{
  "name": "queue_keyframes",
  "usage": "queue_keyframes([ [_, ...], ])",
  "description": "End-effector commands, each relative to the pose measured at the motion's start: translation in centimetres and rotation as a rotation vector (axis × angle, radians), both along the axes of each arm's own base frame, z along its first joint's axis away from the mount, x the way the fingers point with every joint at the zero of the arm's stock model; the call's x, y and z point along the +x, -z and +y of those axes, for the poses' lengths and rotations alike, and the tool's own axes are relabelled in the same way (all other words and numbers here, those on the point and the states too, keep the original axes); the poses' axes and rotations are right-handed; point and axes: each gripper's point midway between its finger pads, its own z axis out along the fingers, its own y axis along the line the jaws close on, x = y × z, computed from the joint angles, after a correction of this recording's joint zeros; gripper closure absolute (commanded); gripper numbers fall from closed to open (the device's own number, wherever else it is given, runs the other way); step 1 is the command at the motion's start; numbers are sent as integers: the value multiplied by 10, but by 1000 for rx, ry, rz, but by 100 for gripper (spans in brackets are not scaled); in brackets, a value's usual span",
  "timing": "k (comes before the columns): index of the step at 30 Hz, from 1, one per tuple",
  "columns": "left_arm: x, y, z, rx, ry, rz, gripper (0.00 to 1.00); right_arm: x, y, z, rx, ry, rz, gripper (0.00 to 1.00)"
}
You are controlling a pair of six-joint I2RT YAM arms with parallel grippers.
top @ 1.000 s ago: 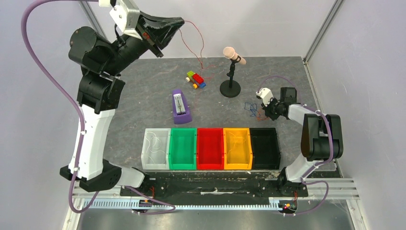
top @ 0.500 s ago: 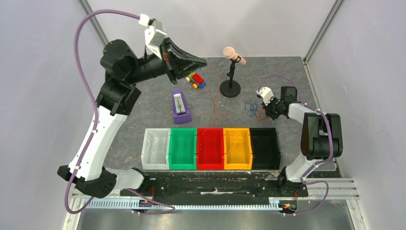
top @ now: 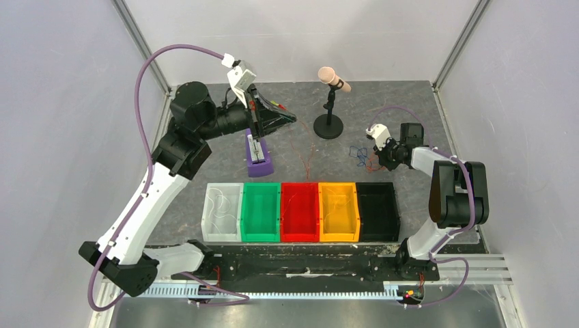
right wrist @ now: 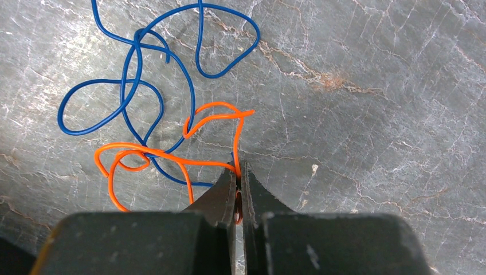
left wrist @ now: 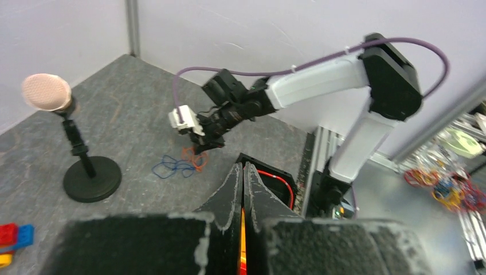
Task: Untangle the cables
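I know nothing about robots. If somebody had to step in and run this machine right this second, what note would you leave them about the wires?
The left gripper is shut on a thin red wire, which hangs beyond the red plastic bin.
The right gripper is shut on a thin orange wire, low over the grey table.
A thin dark blue wire lies on the table, looped through the orange one.
Done: a thin white wire lies in the white bin, and a pale thin wire in the orange-yellow bin.
Left: set the red wire down, probably in the red bin, then pull orange and blue apart.
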Motion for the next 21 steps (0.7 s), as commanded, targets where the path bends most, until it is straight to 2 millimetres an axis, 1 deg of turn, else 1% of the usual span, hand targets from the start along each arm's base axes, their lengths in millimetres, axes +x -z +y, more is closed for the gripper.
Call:
queue_keyframes([
  [1, 22, 0, 12, -4, -149, 6, 98, -3, 6, -12, -32, 34, 33, 100],
  [4, 39, -1, 14, 4, -219, -12, 98, -6, 9, -12, -32, 31, 40, 100],
  [7, 54, -6, 12, -1, -254, -18, 98, -5, 9, -11, -27, 31, 39, 100],
  [11, 67, -7, 12, 1, -291, -34, 98, -5, 8, -11, -29, 31, 37, 100],
  [13, 68, -6, 10, 8, -278, -44, 98, -6, 9, -11, -33, 27, 37, 100],
  [15, 64, -7, 7, 0, -247, -57, 98, -7, 9, -12, -36, 25, 39, 100],
  [16, 58, -6, 5, -6, -214, -64, 98, -8, 10, -12, -36, 25, 40, 100],
  [18, 37, -1, -2, -1, -94, -86, 98, -9, 10, -12, -38, 23, 42, 100],
  [20, 12, 11, -6, 15, 33, -70, 98, -10, 12, -12, -38, 21, 45, 100],
  [21, 4, 18, -6, 28, 63, -45, 98, -11, 12, -12, -39, 22, 47, 100],
])
